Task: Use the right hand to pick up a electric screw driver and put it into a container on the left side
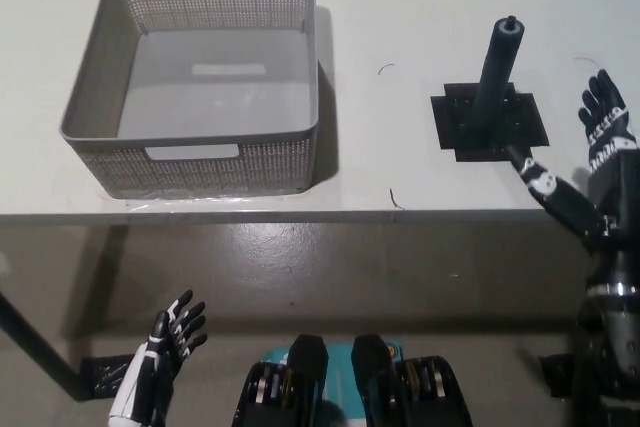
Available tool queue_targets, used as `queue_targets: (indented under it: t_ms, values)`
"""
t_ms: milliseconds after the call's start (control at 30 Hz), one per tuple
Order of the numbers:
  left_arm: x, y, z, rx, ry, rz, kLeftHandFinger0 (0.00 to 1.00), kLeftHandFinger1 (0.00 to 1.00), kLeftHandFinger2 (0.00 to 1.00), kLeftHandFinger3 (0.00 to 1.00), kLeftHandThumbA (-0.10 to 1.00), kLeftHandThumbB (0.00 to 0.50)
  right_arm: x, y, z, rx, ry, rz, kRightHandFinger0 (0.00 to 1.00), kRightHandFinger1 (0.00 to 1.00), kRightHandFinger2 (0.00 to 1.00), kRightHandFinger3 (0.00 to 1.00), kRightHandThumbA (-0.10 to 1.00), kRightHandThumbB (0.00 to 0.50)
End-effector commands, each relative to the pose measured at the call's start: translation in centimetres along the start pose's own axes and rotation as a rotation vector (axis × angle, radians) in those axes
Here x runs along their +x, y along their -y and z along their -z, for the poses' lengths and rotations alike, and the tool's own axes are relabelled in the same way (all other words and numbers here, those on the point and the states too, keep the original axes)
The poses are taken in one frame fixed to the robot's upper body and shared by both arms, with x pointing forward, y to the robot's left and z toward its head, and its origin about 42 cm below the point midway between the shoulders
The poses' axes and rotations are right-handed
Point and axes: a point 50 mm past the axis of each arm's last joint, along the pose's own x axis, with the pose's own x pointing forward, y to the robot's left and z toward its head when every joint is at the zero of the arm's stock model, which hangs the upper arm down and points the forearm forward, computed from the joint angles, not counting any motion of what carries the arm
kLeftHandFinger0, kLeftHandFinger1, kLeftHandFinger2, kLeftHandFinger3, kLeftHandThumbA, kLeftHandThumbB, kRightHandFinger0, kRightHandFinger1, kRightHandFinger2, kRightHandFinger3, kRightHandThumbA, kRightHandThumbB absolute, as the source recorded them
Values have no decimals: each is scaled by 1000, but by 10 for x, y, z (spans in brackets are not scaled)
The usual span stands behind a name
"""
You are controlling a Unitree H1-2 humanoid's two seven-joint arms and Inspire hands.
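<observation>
Electric screwdriver stands upright near counter's right edge; rigid, probably top-heavy; grasp mid-barrel. Right hand beside it, fingers apart, empty.

The black right hand is raised at the far right with fingers spread apart; the white left hand is held low at the near left, fingers spread.

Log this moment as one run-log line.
right hand: open, right of upright screwdriver | left hand: open, low | basket: empty
</observation>
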Motion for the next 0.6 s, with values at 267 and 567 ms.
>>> queue_targets:
  t_ms: [267, 567]
  values:
    - [0, 2, -9, 2, 56, 28, 1000, 1000, 1000, 1000, 1000, 29, 65, -1, 21, 46, -112, 53, 1000, 1000, 1000, 1000, 1000, 278]
    - [1, 2, -9, 7, 51, 38, 1000, 1000, 1000, 1000, 1000, 36, 82, 1, 47, 80, -222, 62, 1000, 1000, 1000, 1000, 1000, 375]
